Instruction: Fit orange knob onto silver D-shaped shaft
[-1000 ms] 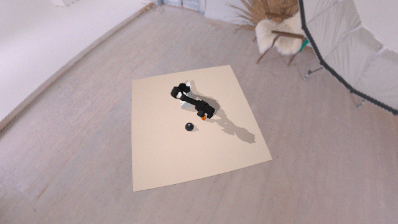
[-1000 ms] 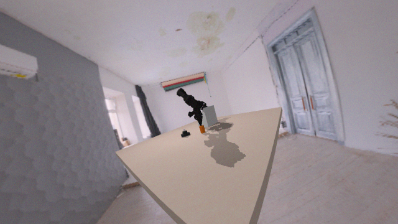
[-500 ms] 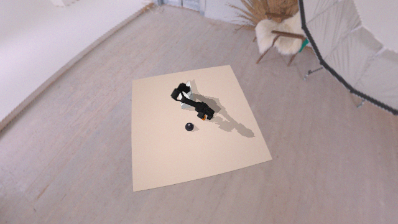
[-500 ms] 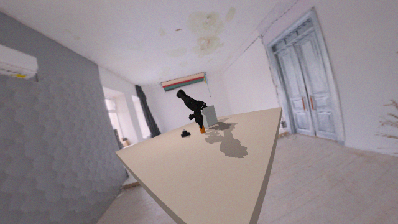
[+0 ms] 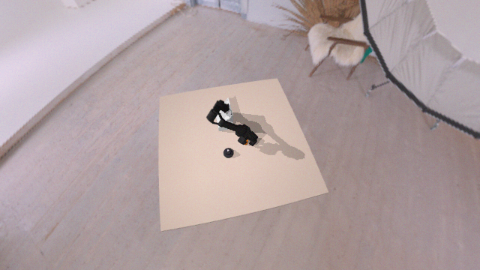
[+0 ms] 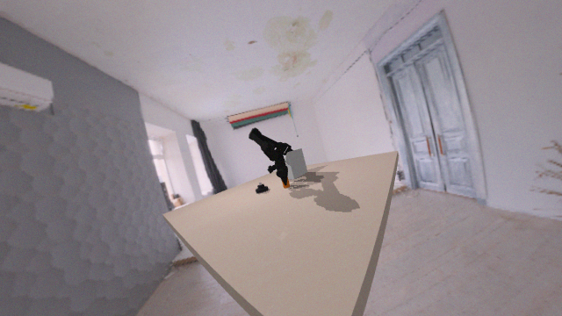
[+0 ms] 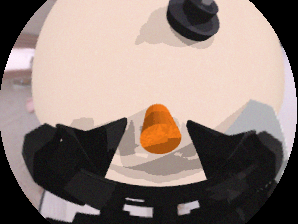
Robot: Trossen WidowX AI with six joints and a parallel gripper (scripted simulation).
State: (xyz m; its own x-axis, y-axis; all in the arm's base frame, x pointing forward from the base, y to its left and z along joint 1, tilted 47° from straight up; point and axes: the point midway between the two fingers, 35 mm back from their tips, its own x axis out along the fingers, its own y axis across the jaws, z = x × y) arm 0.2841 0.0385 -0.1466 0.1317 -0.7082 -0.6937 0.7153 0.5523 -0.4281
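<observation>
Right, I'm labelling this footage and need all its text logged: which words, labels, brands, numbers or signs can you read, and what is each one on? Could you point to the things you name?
None that can be read.
Wall unit (image 6: 26,85): a yellow patch on its underside, perhaps a label, too small and blurred to read.
Orange knob (image 5: 247,142) (image 7: 159,130), round pedestal (image 5: 228,153) (image 6: 262,189) (image 7: 192,25) and hand (image 7: 157,121): no lettering that I can make out.

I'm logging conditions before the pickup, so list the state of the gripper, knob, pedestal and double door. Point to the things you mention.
Gripper (image 5: 247,142) (image 6: 285,182) (image 7: 157,121): open, fingers either side of the knob.
Orange knob (image 5: 247,142) (image 7: 160,135): ungripped, off the shaft.
Round pedestal (image 5: 228,153) (image 6: 262,189) (image 7: 192,24): upright, without the knob.
Double door (image 6: 432,110): closed.
</observation>
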